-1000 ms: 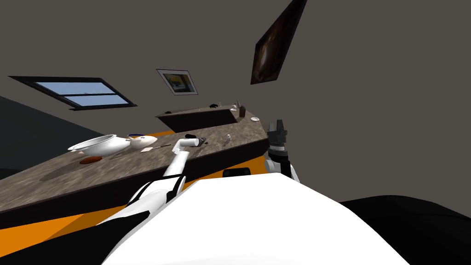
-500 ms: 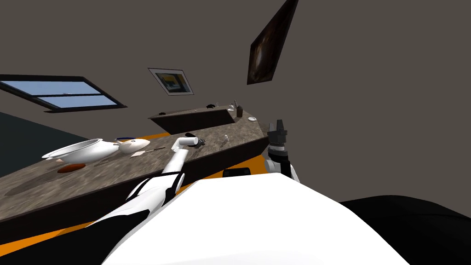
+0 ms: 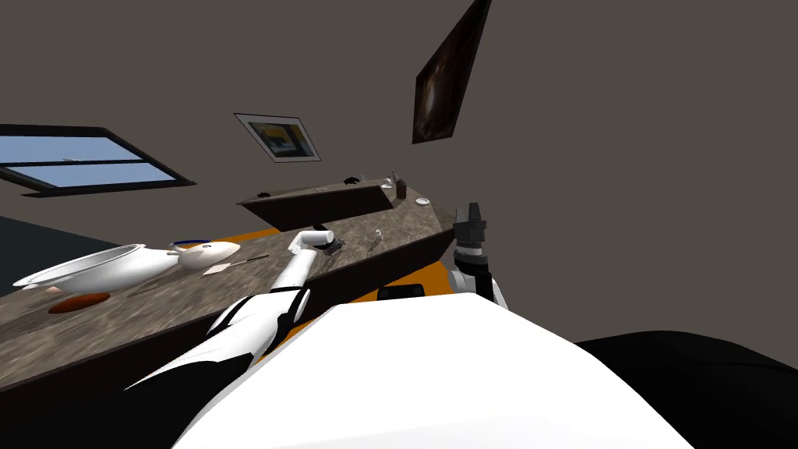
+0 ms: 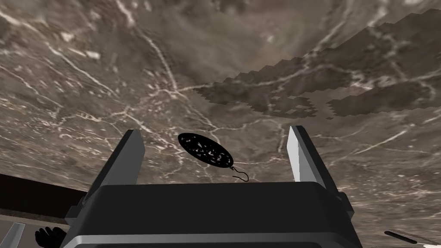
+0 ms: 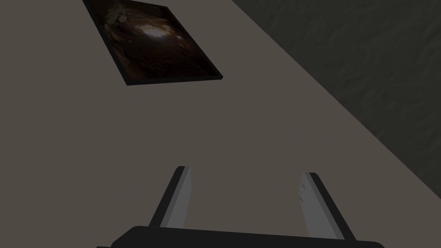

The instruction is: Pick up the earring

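Earring (image 4: 206, 149): black oval disc with pale flecks and a thin wire hook. It lies flat on the desk (image 4: 129, 64), a brown marbled top with white veins. It sits between the left gripper (image 4: 214, 131) fingers (image 4: 299, 150) and touches neither, a bit nearer one than the other. The hook end points back at the gripper's dark body. Fingers are spread wide, nothing pinched. The fingertips reach past the earring; can't tell if they touch the desk. There's a jagged dark shadow (image 4: 310, 94) on the desk beyond the earring, past the fingertips.

Head view: the left gripper (image 3: 333, 246) is down at the desk (image 3: 156, 304), arm stretched out over its front edge. The earring is too small to pick out there.

Other items on the desk:
- white bowl (image 3: 93, 269), well apart from the earring, off to its left
- pale rounded figure (image 3: 206, 253), between the bowl and the earring
- flat reddish-brown thing (image 3: 78, 302), well apart from the earring, just beside the bowl
- small clear thing (image 3: 378, 232), near the earring on its right
- dark side face of the desk's far stretch, behind the earring across a gap

The right gripper (image 3: 471, 209) points up, well to the right of the earring, off the desk's end. In the right wrist view the right gripper (image 5: 246, 172) has its fingers spread and holds nothing.
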